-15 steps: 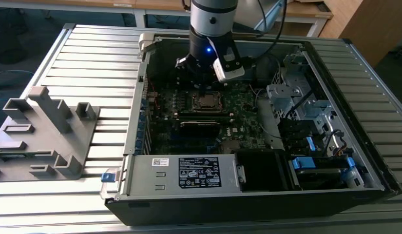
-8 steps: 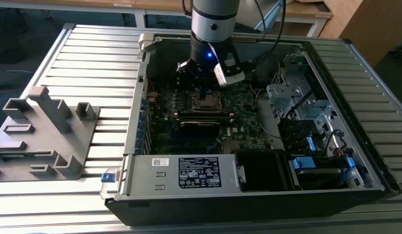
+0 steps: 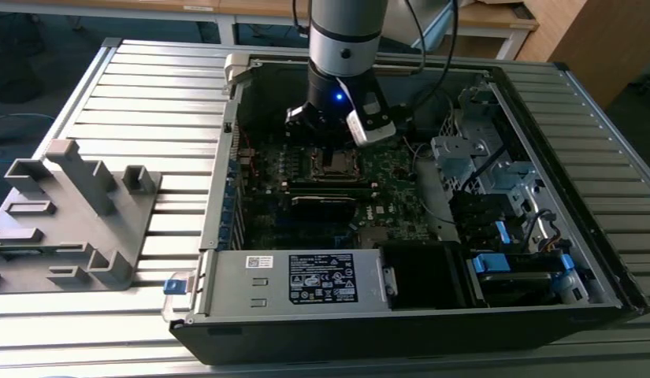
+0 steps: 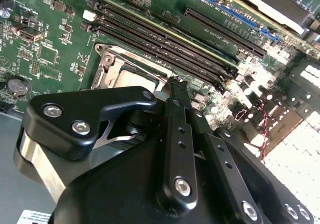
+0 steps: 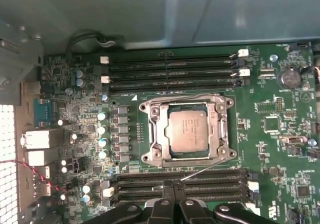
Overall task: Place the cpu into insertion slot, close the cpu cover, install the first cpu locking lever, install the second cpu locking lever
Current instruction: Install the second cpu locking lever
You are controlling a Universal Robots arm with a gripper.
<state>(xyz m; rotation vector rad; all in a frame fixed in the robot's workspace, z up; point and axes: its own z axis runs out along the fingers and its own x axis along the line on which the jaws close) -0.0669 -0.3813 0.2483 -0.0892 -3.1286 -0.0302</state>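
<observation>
Arm (image 3: 343, 35) vertical over motherboard (image 5: 280, 134); fingers (image 5: 172, 191) pressed together, empty, beside cpu cover (image 5: 187, 132); cpu (image 5: 188, 130) seated.

One computer case (image 3: 577, 260) lies open on the table (image 3: 146, 110). It contains one motherboard (image 5: 280, 129), one cpu (image 5: 187, 131) seated in its socket, and one cpu cover (image 5: 186, 106) closed around it. Eight memory slots are visible: four (image 5: 170, 74) on one side of the socket, four (image 5: 180, 181) on the other. One power supply (image 3: 293, 279) is fitted. One grey fixture (image 3: 67, 220) stands beside the case.
</observation>
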